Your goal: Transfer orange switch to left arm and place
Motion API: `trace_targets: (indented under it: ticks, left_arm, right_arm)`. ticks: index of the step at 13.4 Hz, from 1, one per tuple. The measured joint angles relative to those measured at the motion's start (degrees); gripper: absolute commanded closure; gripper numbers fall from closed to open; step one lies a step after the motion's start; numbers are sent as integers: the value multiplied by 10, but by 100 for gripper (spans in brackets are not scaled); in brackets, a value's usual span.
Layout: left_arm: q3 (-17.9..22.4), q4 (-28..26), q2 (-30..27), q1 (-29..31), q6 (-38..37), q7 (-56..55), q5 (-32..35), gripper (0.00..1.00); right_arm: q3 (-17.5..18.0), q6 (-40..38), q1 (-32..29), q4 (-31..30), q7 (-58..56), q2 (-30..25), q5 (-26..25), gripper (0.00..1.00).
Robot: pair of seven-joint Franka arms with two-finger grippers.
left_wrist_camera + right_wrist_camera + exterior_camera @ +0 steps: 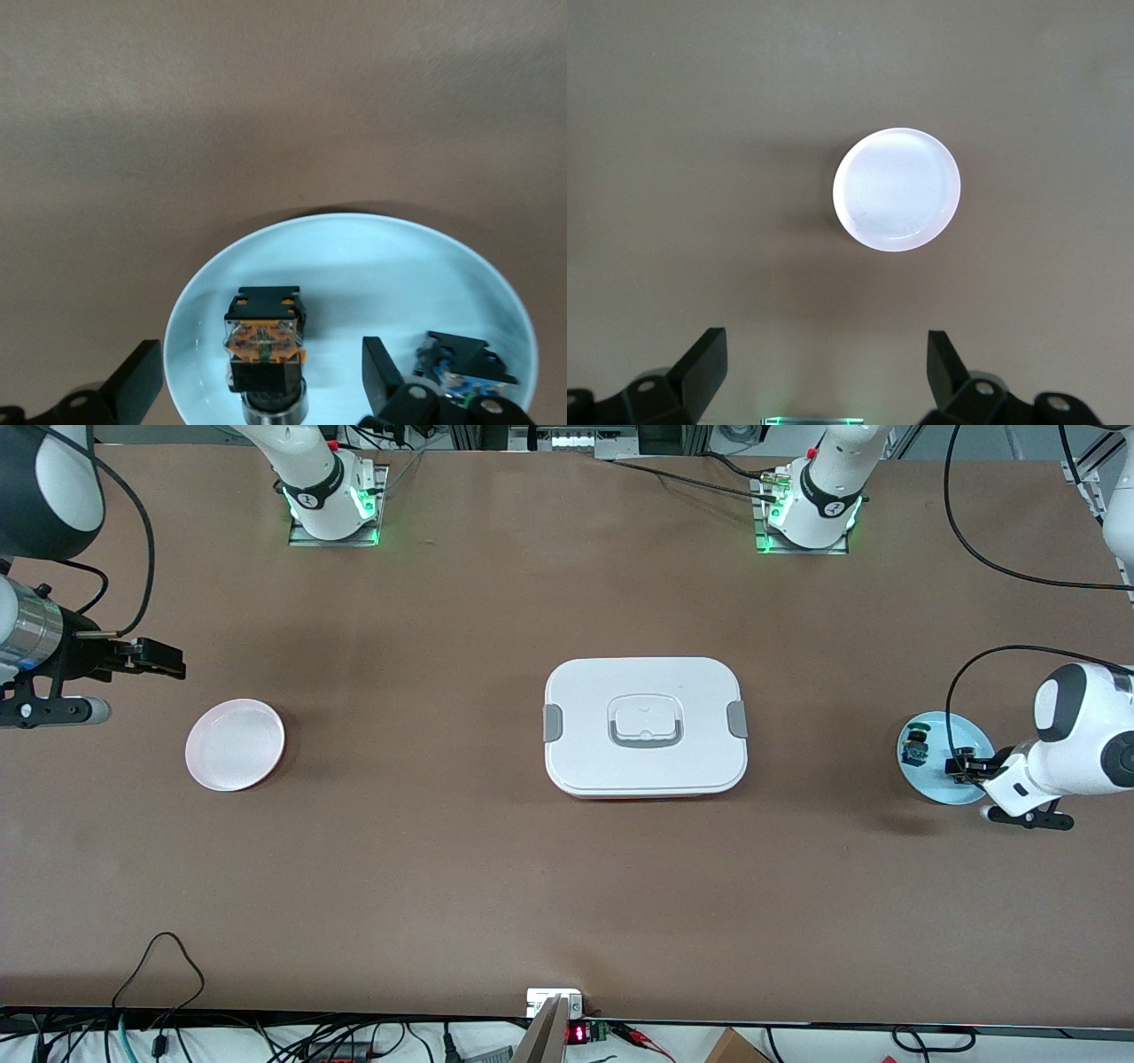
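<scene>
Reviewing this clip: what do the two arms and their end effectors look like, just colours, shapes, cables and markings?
Both arms are glossy white with rounded links and black joints, on metal base plates glowing green. A black cable loops along each arm. The left end effector is black with two flat, angular fingers; the right end effector matches, its fingers the same shape, with a silver cylindrical section near that wrist.

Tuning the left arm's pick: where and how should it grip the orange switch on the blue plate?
Grip the orange switch across its squarish black-and-orange body, coming straight down. It lies on the blue plate between the open fingers of the left gripper; its flat sides suit the pads, and the blue switch lies apart.
</scene>
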Motion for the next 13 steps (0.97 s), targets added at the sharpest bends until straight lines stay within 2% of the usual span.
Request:
trace_targets:
  ticks: [3,6,8,10,13]
  left_arm:
    - [-18,41,-12,1,-37,9,-35,0]
    - [-77,98,-17,2,-140,10,-41,0]
    - [-120,133,-19,1,-203,10,-41,0]
    - [-151,165,-24,1,-248,10,-41,0]
    - [-196,204,-26,3,-304,28,-43,0]
  right_arm:
    - [4,5,16,4,13,0,-7,0]
    - [2,36,13,0,8,-1,-6,0]
    - [1,77,13,-27,7,-11,-5,0]
    - [-1,97,13,-64,7,-33,-5,0]
    - [-3,97,4,-69,7,-51,-5,0]
